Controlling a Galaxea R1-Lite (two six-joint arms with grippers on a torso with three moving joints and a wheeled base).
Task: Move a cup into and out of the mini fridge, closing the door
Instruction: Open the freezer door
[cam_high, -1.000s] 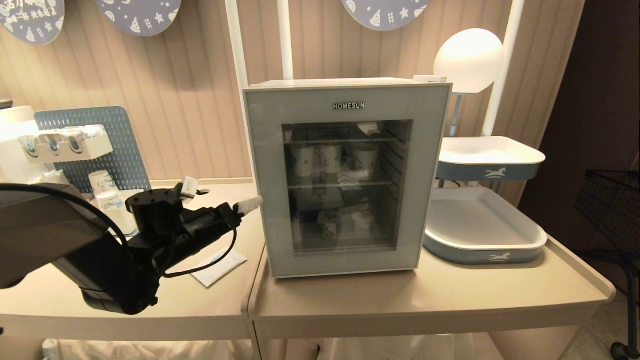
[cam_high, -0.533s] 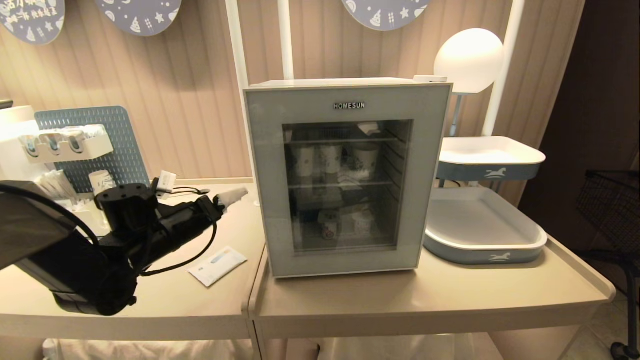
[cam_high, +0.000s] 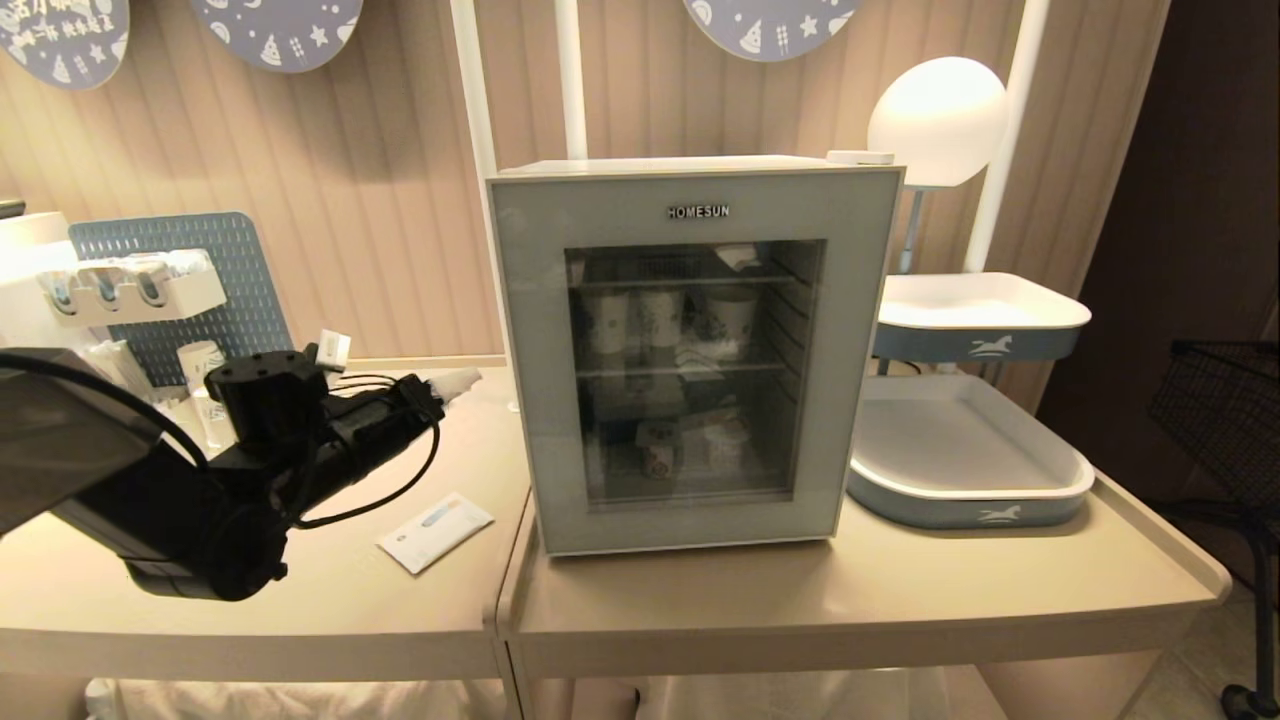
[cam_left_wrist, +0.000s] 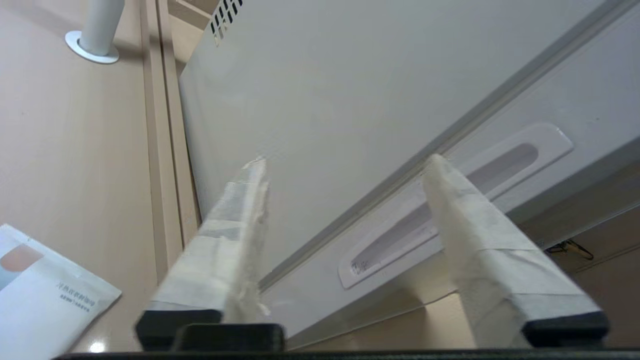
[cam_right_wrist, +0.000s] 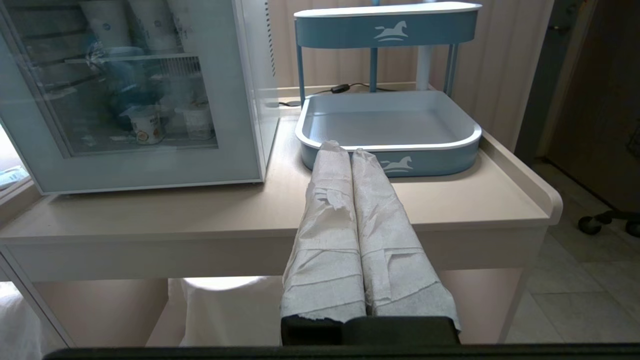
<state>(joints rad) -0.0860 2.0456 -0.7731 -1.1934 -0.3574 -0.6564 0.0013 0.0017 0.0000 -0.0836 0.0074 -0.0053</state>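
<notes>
The mini fridge (cam_high: 690, 350) stands on the middle of the table with its glass-windowed door (cam_high: 535, 400) shut. Several paper cups (cam_high: 732, 318) show on the wire shelves behind the glass. Another cup (cam_high: 200, 360) stands on the left table, partly behind my left arm. My left gripper (cam_high: 460, 382) hovers over that table, a little to the left of the fridge, open and empty. In the left wrist view its fingers (cam_left_wrist: 346, 160) point at the fridge's white side wall (cam_left_wrist: 325, 75) and the recessed door handle (cam_left_wrist: 450, 200). My right gripper (cam_right_wrist: 345, 147) is parked low before the table edge, shut on nothing.
A white packet (cam_high: 435, 530) lies on the left table near the seam between the two tables. A blue pegboard rack (cam_high: 180, 290) stands at the back left. Right of the fridge are a two-tier blue and white tray stand (cam_high: 965, 450) and a round lamp (cam_high: 935, 120).
My left gripper has drawn back to the left, away from the fridge's left front edge. The door has stayed shut and the right arm has not moved.
</notes>
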